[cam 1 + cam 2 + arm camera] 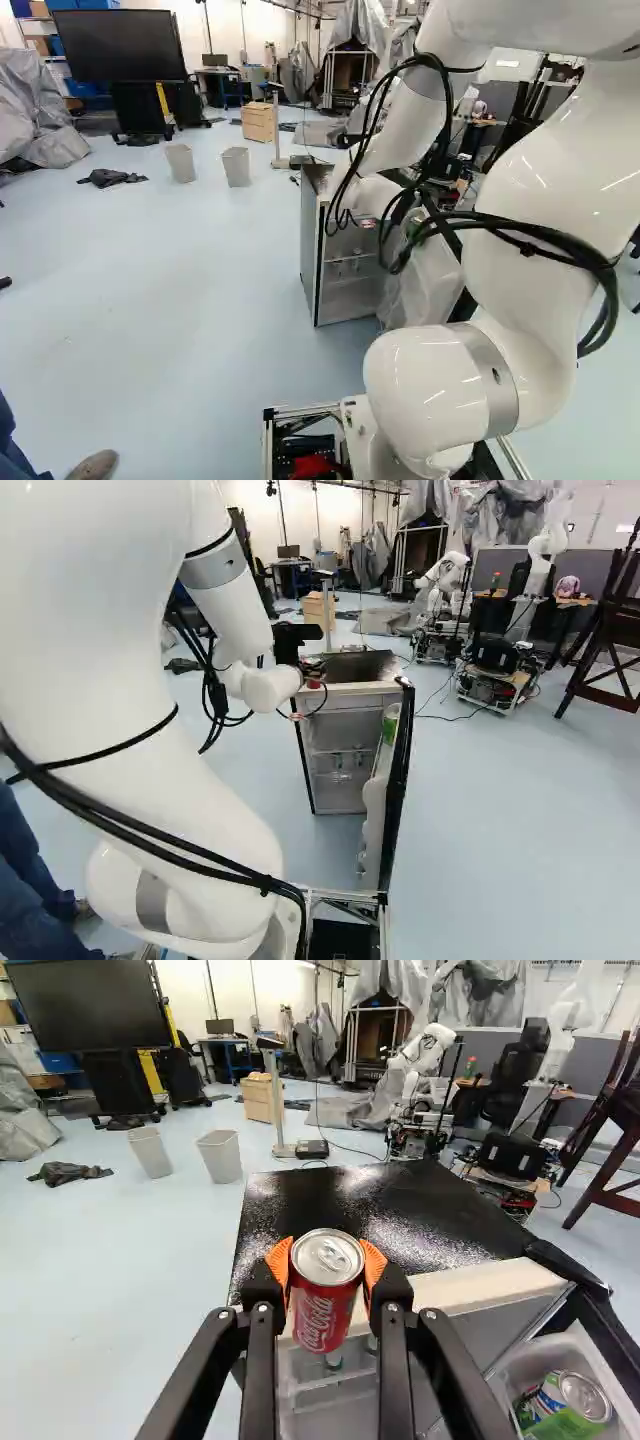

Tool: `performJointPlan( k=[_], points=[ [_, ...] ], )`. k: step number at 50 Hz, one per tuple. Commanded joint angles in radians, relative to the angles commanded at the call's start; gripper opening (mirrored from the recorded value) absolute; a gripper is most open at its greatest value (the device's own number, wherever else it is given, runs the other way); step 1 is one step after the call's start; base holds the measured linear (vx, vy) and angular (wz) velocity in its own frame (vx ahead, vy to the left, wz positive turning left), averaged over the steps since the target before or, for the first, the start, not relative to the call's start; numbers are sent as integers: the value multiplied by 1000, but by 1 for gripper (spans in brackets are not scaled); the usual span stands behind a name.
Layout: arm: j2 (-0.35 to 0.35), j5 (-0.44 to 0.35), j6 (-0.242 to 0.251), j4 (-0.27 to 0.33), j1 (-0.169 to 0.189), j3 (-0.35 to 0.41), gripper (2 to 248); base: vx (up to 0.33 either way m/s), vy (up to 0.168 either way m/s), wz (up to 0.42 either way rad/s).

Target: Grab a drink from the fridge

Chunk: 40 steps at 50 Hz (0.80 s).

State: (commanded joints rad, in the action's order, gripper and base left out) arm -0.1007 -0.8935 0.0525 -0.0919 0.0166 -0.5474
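My fingers are closed around a red drink can, one orange pad on each side, the lid end facing up toward the wrist camera. In the wrist view the can shows in front of the front edge of the fridge, outside the compartment; I cannot tell whether it touches that edge. Fridge door: open, swung out on the right side of the cabinet in the right base view. A green can sits in the door bin, apart from my grip. Inside the fridge, a wire shelf crosses the compartment. The fridge top is dark, with pale speckles. Beyond the fridge, on the floor: two grey bins side by side, a light wooden drawer unit, and a large dark screen on a stand. Another robot, white, stands beyond the fridge, right of it in the right base view. My arm reaches forward over the fridge, cables looped along it.
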Motion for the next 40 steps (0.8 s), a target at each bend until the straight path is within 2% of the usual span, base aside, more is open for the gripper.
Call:
performJointPlan(
  k=[40],
  points=[
    [-145, 0, 0, 48, 40, -146, 94, 0, 0, 0]
  ],
)
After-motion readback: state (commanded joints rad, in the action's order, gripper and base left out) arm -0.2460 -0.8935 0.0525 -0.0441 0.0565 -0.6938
